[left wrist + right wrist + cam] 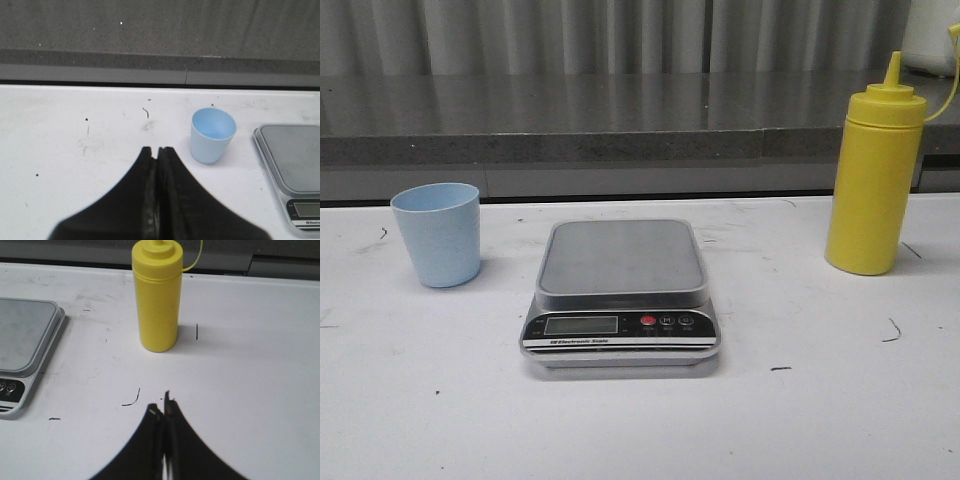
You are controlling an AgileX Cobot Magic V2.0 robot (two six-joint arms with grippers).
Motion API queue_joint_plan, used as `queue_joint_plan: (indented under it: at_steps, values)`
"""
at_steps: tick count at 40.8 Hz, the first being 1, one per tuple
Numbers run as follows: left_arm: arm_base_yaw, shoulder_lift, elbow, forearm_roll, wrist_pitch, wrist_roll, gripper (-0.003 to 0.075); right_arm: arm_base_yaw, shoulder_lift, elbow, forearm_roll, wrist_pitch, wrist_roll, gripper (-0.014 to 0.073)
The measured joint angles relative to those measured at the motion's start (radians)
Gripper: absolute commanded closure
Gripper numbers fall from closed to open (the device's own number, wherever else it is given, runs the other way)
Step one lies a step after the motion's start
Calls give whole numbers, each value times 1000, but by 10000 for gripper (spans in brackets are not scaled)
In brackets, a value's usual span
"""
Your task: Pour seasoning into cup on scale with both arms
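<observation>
The scale [620,268] sits mid-table with nothing on its grey platform; its edge shows in both wrist views as scale [295,165] and scale [25,340]. The pale blue cup [438,233] stands upright on the table left of the scale, apart from it. The yellow seasoning bottle [876,180] stands upright at the right, nozzle up. My left gripper [156,150] is shut and empty, short of the cup [212,134]. Short of the bottle [156,297], my right gripper [161,407] is shut and empty too. Neither gripper shows in the front view.
A grey ledge [620,130] and a corrugated wall run along the back of the white table [640,420]. A few dark scuff marks [131,399] dot the tabletop.
</observation>
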Motion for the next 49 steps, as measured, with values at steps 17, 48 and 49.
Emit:
queue_joint_plan:
  at_steps: [17, 48, 49]
  values:
    - [0, 43, 8, 0, 5, 0, 273, 0, 18, -2, -20, 20, 0, 169]
    - [0, 359, -296, -10, 171, 0, 239, 0, 18, -2, -23, 23, -2, 144]
    - [0, 384, -311, -12, 171, 0, 239, 0, 18, -2, -23, 23, -2, 144]
